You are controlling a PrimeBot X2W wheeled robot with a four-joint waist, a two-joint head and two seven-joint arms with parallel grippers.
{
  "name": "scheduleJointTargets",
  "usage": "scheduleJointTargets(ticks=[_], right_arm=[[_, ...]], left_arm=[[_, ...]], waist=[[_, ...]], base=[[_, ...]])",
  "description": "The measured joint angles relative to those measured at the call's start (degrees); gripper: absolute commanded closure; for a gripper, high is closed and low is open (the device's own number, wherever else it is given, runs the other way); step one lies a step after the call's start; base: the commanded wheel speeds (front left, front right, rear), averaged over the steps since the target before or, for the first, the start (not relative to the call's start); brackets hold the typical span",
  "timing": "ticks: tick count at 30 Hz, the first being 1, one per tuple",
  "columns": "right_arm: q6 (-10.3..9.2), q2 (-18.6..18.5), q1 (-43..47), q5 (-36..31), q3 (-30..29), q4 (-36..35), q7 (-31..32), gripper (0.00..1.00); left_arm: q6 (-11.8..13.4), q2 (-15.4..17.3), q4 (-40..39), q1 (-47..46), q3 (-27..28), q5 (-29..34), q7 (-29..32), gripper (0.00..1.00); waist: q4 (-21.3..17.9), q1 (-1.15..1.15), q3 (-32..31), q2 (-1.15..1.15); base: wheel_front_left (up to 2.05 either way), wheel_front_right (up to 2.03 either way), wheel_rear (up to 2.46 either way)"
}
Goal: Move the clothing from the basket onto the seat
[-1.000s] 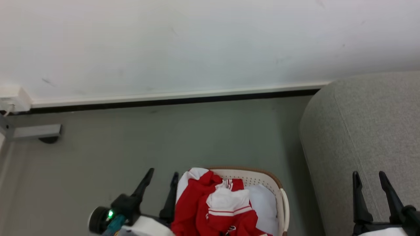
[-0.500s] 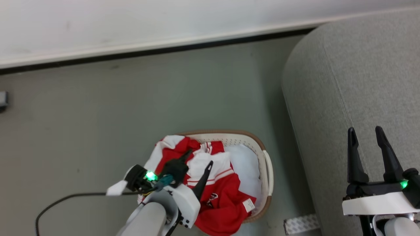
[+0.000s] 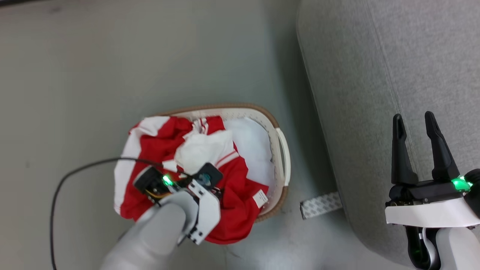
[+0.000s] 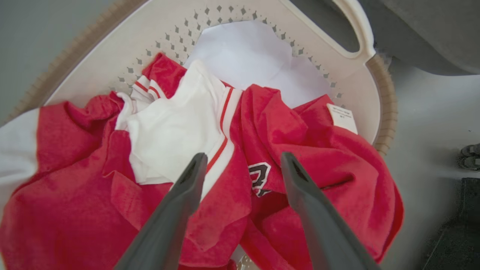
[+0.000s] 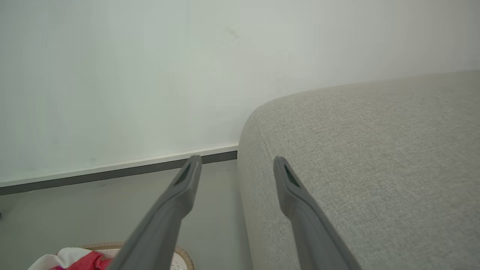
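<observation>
Red-and-white fabric sports garment [image 3: 157,150] lies heaped in the oval cream plastic laundry basket [image 3: 225,109], spilling over its left rim, in the head view; right of the basket, the right gripper [image 3: 413,117] hangs open over the light-grey upholstered sofa [image 3: 375,56]. Left wrist view: left gripper [image 4: 243,157], jaws spread and empty, above the basket's garment. Right wrist view: sofa beside the basket.

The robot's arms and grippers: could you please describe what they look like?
The left arm has a pale-grey forearm, a white wrist shell, a black camera pod with a green light and a looping black cable. The right gripper has two long, dark, tapering jaws on a black base, a green light and a white shell. The left gripper has matching jaws.
</observation>
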Motion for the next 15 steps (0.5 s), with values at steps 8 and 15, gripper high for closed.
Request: scheduleJointTargets(ticks=[8, 15], right_arm=[[0.0, 0.01, -0.48, 1.32, 1.11, -1.0, 0.0, 0.0], [0.0, 0.01, -0.7, 1.33, 1.36, -1.32, 0.0, 0.0]], left_arm=[[1.22, 2.09, 6.25, -6.35, -0.55, 0.94, 1.91, 0.0], [1.1, 2.76, 8.56, -9.02, -0.26, -0.19, 4.55, 0.0]], waist=[[-1.96, 0.0, 5.85, 0.0], [-2.89, 0.0, 8.88, 0.0]], base=[[0.0, 0.0, 0.0], [0.0, 0.0, 0.0]])
